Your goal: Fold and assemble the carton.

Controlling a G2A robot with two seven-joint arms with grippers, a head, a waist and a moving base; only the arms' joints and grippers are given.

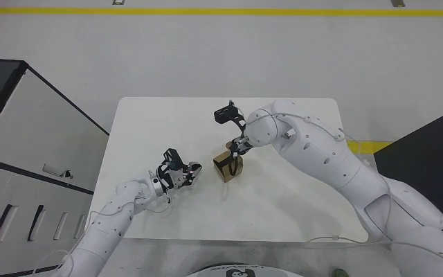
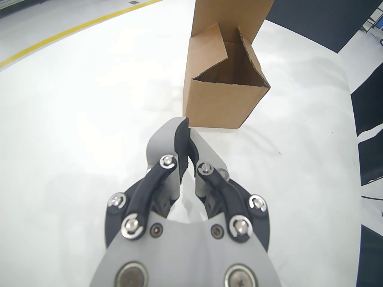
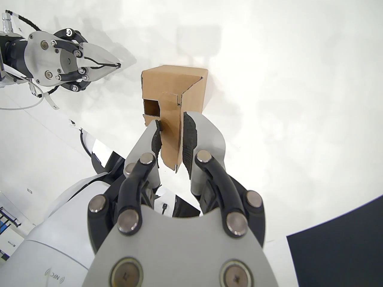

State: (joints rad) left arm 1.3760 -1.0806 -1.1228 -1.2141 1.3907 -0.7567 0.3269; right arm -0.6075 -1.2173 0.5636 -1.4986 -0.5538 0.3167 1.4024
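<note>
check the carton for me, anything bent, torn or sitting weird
Nothing looks damaged. The carton stands upright on the table, only half assembled: its top is open, with one tall flap sticking up and between the right gripper's open fingers. It sits turned at an angle to the table edges. The left gripper is shut, close by.

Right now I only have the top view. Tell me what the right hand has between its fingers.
Observer: The right hand is open around the tall upright flap of the box.
Operator: Report the top of the box.
Observer: Open. Two short side flaps stand up beside the opening, not folded down.
Operator: Give me the left hand.
Observer: The left hand is shut and empty, pointing at the bottom corner of the box, with a gap between them in the right wrist view.
</note>
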